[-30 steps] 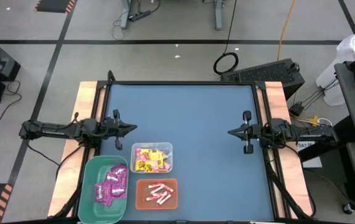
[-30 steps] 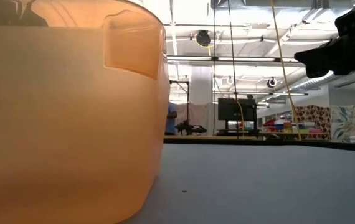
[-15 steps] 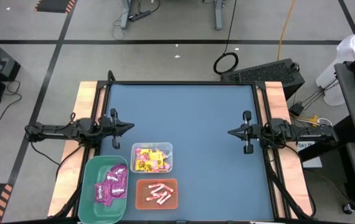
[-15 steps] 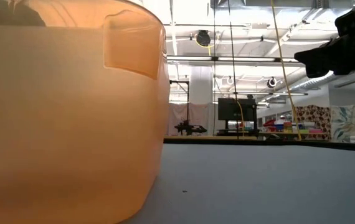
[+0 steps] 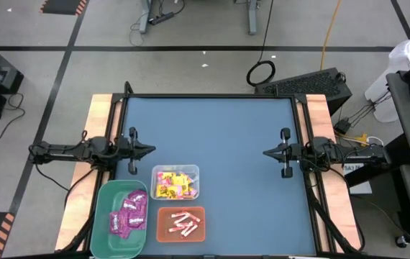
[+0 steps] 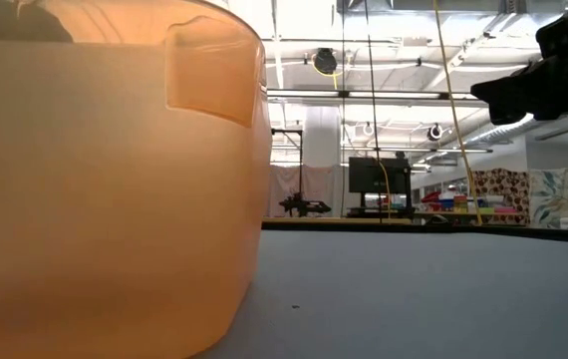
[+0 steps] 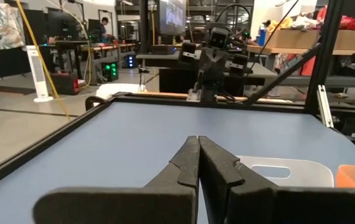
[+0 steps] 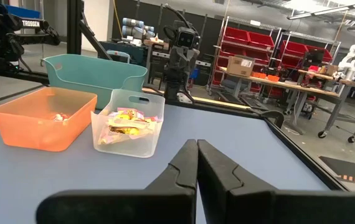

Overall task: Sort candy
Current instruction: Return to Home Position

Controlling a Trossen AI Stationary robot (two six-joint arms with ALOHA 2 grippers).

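Where the blue table (image 5: 219,137) spreads out, two dark arms reach in level from opposite sides, pointing at each other across its middle. The left arm (image 5: 68,151) lies low over the left edge. Its left gripper (image 5: 149,149) is just inside the rim, fingers pressed flat together with nothing between them. The right arm (image 5: 342,152) mirrors it on the other side, the right gripper (image 5: 266,152) likewise closed tight and empty.

Three bins stand close together on the left arm's side of the table. The green bin (image 5: 103,216) is the biggest. The clear bin (image 5: 177,168) sits near the left gripper's tip, and the orange bin (image 5: 160,224) is just beyond it, away from that gripper. All the candy lies inside them: magenta packets (image 5: 129,214) in the green, mostly yellow packets (image 5: 174,185) in the clear, pink-and-white sticks (image 5: 183,224) in the orange.
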